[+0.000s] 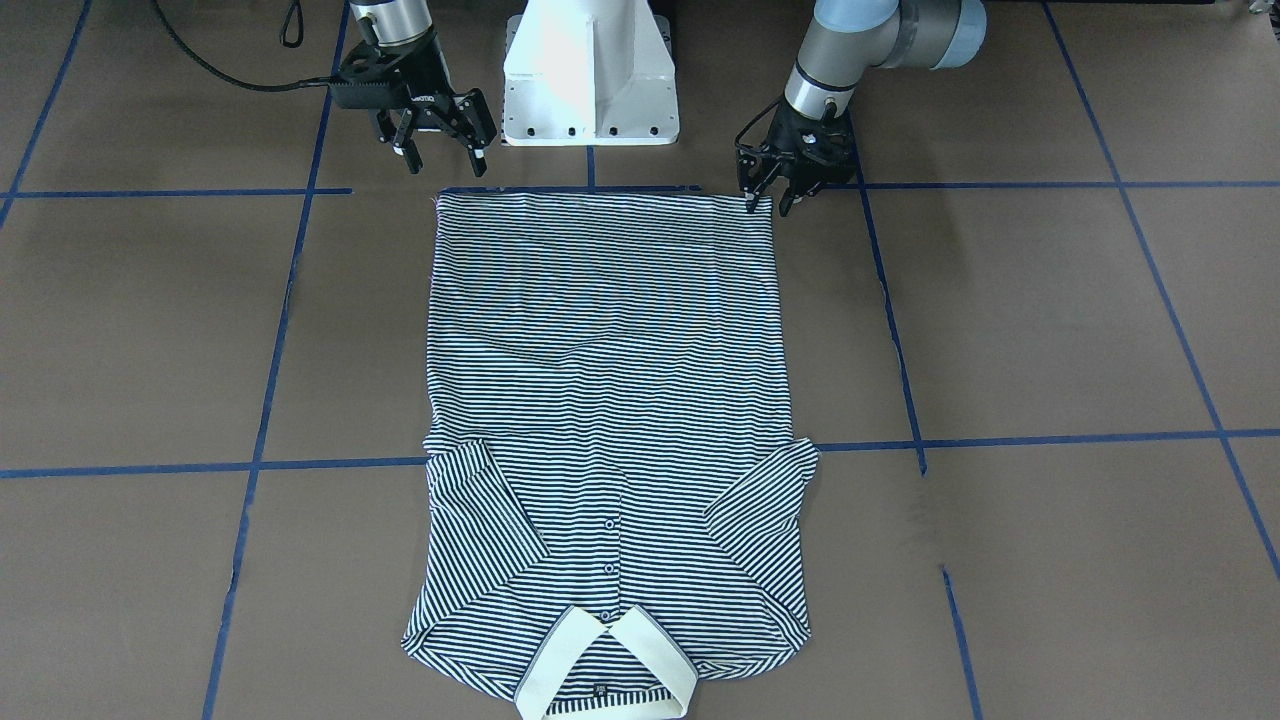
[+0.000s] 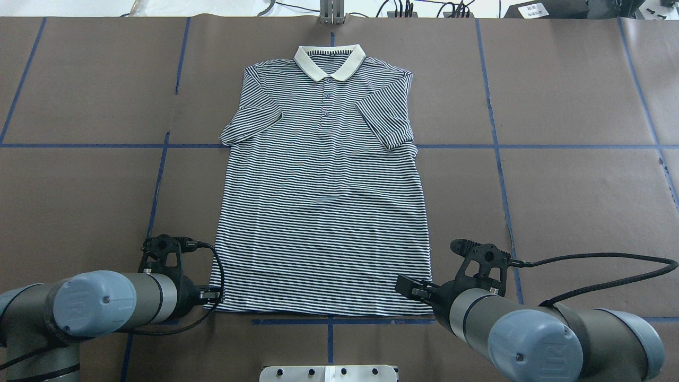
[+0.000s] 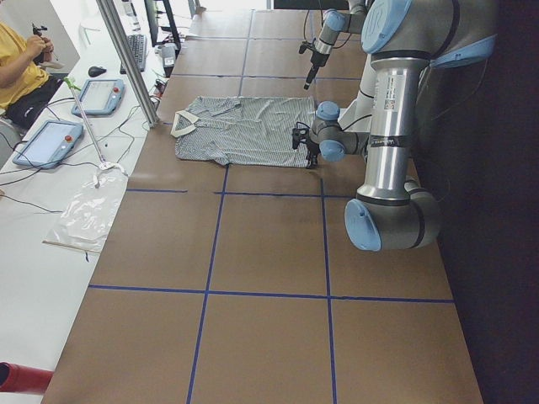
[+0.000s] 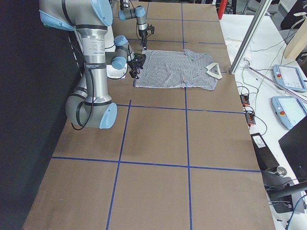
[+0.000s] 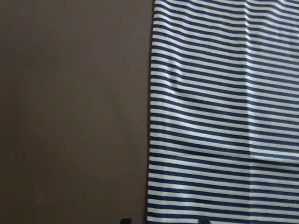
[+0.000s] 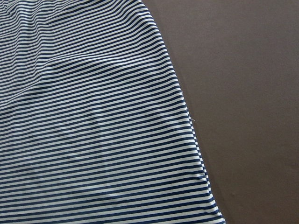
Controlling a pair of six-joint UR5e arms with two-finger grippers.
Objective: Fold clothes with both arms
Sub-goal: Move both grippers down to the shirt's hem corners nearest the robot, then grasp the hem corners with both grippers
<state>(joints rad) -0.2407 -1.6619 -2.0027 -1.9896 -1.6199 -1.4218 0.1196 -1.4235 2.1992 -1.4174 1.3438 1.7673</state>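
The striped polo shirt (image 1: 600,400) lies flat and face up on the brown table, both sleeves folded in over the chest. Its cream collar (image 2: 329,61) points away from the robot and its hem lies toward the base. My left gripper (image 1: 767,203) stands open, low at the hem corner on the robot's left. In the left wrist view its two fingertips (image 5: 124,220) stand apart, one on each side of the shirt's (image 5: 224,116) side edge. My right gripper (image 1: 445,160) hangs open just above the other hem corner and holds nothing. Its wrist view shows only cloth (image 6: 93,140) and table.
The white pedestal base (image 1: 590,80) stands just behind the hem. Blue tape lines (image 2: 498,146) cross the brown table. Beyond the collar end is a side table with tablets (image 3: 46,139), cables and a metal post (image 3: 126,59). A seated person (image 3: 21,71) is there.
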